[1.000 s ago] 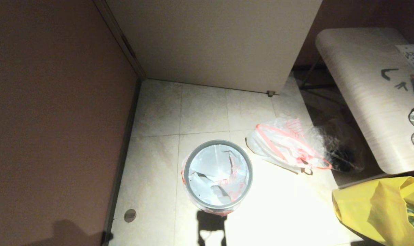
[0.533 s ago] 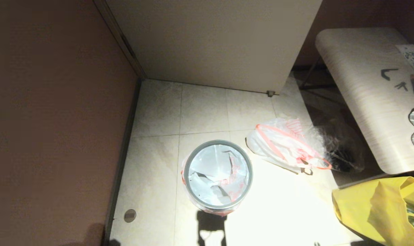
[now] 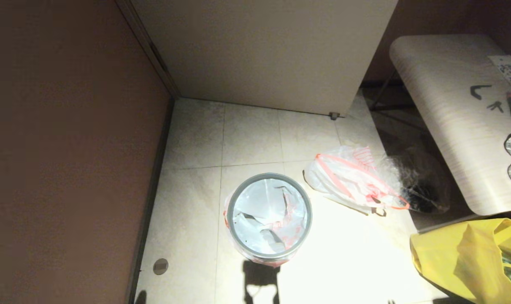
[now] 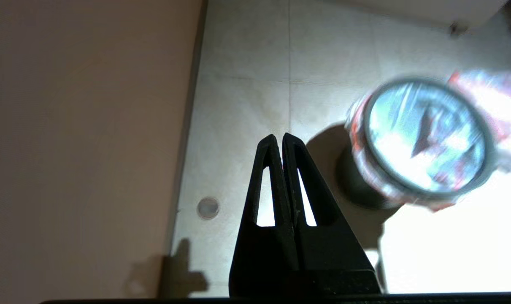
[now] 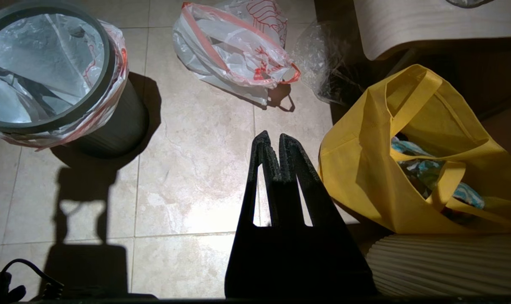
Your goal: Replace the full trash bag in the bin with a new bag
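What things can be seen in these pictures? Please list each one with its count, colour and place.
bin: 1, black with grey hoop, on the floor, centre.
new bag: 1, translucent white with red, lining the bin.
full trash bag: 1, white with red drawstrings, on the floor right of the bin.
clear crinkly bag: 1, clear, dark contents, beside the full bag, under the table edge.
yellow bag: 1, yellow, floor, far right.
table: 1, pale wood, right.
left gripper: 1, black, shut, above the floor.
right gripper: 1, black, shut, above the floor.
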Robot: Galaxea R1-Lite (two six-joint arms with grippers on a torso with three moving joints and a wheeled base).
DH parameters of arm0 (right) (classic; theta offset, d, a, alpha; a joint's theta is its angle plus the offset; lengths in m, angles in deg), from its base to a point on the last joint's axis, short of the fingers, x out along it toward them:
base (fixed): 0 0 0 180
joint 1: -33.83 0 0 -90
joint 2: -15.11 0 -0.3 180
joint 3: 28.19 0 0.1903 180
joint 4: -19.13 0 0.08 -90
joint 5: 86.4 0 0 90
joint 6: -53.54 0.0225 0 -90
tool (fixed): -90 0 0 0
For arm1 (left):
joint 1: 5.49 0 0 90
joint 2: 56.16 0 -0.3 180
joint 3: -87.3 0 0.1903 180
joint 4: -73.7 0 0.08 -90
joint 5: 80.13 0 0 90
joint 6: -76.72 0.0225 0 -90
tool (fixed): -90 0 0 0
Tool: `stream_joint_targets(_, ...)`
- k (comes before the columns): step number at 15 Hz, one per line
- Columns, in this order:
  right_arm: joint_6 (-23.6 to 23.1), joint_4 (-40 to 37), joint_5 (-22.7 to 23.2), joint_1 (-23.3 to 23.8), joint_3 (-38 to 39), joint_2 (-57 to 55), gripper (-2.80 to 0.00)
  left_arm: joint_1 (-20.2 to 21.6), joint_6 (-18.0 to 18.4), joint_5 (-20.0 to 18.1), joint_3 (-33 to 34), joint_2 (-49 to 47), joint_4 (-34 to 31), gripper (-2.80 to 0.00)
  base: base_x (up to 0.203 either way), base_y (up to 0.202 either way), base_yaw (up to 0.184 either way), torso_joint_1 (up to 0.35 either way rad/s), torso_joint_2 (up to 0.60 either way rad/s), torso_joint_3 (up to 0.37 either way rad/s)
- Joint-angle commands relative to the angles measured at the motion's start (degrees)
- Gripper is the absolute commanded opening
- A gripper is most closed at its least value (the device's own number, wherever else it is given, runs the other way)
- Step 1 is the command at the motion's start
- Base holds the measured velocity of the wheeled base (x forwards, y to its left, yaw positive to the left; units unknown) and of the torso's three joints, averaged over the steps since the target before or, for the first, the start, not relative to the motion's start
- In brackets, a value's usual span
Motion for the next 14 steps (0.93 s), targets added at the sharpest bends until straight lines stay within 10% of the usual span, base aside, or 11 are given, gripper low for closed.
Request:
stream_joint_targets(1,0.09,-0.02,0.02,-0.01,-0.06,-0.13,-2.8,0.0,1.09,0.12,3.61,0.81,1.12,-2.8,0.0,0.0,0.0,0.0,0.0,0.0)
stream_joint_targets(14,0.01,-0.02,0.02,-0.01,-0.06,-0.13,-2.8,0.0,1.07,-5.01,6.79,0.78,2.79,-2.8,0.0,0.0,0.0,0.0,0.0,0.0)
